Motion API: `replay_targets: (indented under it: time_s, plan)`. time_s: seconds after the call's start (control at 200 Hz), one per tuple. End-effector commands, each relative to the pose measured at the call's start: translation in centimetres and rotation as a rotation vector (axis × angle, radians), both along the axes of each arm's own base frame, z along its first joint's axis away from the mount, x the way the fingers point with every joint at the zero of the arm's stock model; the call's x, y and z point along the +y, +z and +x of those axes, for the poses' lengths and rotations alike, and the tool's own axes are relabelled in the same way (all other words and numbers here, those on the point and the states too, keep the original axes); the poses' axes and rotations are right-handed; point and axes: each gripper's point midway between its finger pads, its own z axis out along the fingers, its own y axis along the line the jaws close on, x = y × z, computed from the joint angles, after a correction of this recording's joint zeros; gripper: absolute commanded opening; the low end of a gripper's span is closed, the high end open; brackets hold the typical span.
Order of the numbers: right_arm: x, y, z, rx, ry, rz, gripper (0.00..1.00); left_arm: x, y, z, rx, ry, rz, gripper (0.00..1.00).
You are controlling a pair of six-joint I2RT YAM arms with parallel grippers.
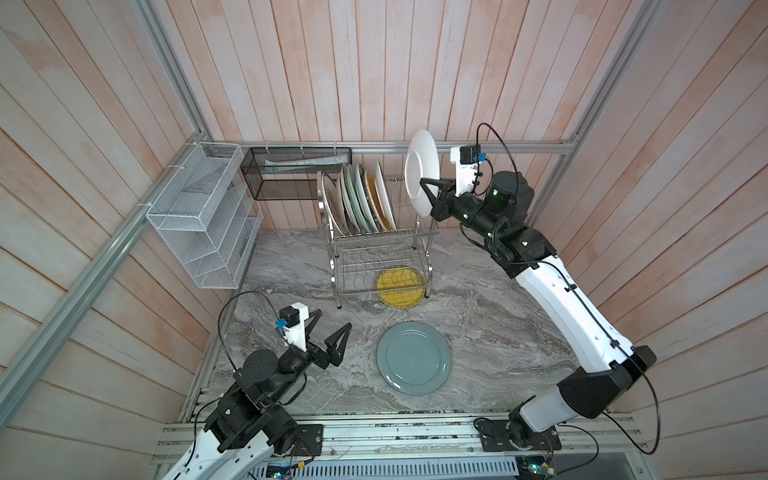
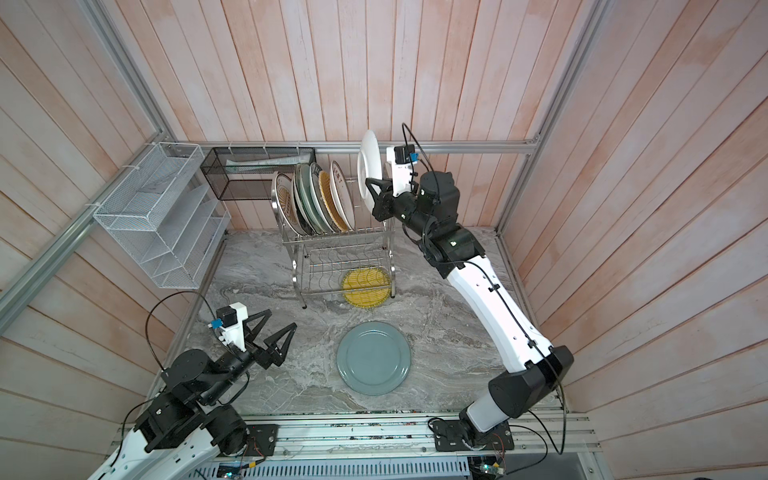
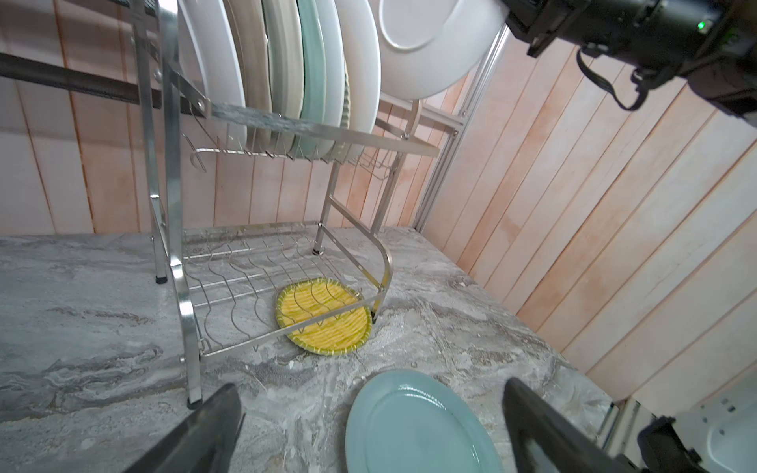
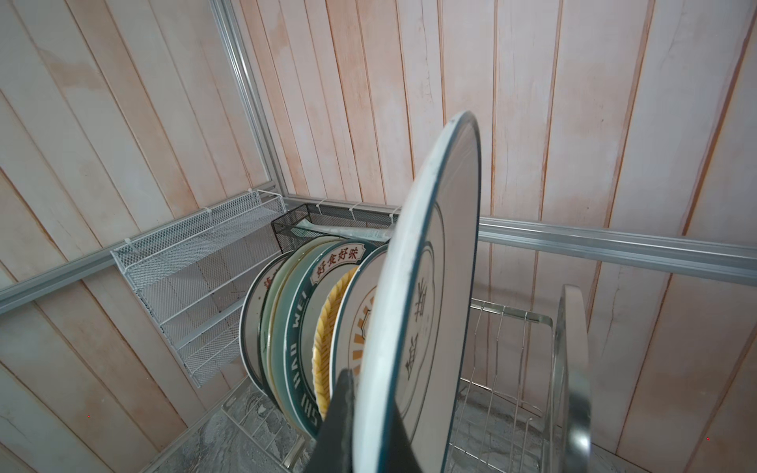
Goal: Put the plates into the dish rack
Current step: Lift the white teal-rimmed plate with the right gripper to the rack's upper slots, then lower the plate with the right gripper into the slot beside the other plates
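While the right gripper (image 1: 429,185) pinches the teal-rimmed white plate (image 1: 420,160) by its lower rim, upright above the far dish rack's (image 1: 376,237) free right slots, the plate looks stiff, likely slick and breakable. The left gripper (image 1: 332,320) gapes empty.

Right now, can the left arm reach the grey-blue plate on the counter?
Probably yes: the open left gripper sits beside the grey-blue plate, bare counter between, and the right gripper is away at the dish rack holding a white plate.

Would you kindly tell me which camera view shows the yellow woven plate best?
The left wrist view: the yellow woven plate lies flat, large and sharp, crossed by the dish rack wires. Both top views show it smaller, partly under the rack. The right wrist view misses it.
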Motion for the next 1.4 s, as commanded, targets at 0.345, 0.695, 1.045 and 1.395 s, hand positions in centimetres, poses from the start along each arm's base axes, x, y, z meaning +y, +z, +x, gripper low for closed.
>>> replay_targets:
  time_s: [0.345, 0.695, 1.045, 1.395]
  plan:
    - [2.7, -1.5, 3.5, 0.036, 0.038, -0.004, 0.0, -0.9, -1.3, -0.8, 0.048, -0.071, 0.047, 1.0]
    - [3.0, -4.4, 5.4, 0.097, -0.003, -0.04, 0.0, -1.4, -1.9, -0.7, 0.071, -0.087, 0.058, 1.0]
    - [3.3, -6.6, 6.6, 0.161, -0.025, -0.033, 0.0, -1.6, -2.2, -0.6, 0.082, -0.09, 0.062, 1.0]
    - [2.7, -6.1, 7.4, 0.179, -0.093, -0.012, 0.0, -1.5, -2.3, -0.5, 0.086, -0.083, 0.066, 1.0]
